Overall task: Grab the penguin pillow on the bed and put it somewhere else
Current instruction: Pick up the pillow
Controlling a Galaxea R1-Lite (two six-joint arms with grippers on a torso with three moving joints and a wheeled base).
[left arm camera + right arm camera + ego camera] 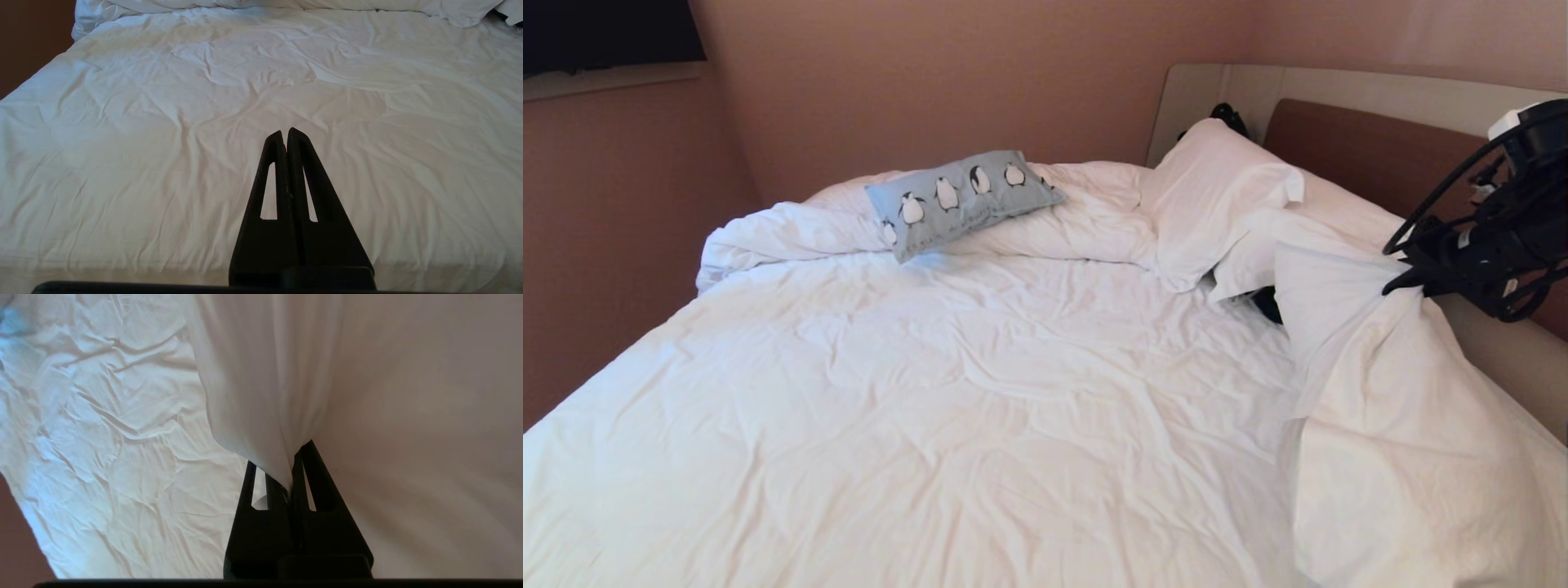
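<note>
Lying untouched on the far bunched duvet of the bed (931, 408), the penguin pillow (960, 200) awaits pickup; right gripper (291, 473) jaws pinch a white pillow (1380, 425), left gripper (286, 134) jaws closed, empty.

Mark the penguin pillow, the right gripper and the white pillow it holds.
penguin pillow (960, 198), head view, middle of its printed face.
right gripper (291, 486), right wrist view, between its fingertips.
white pillow (1388, 425), head view, hanging pillowcase.

Black right arm (1494, 261) with looped cables, white cap, black triangular slotted tool (292, 473)
</note>
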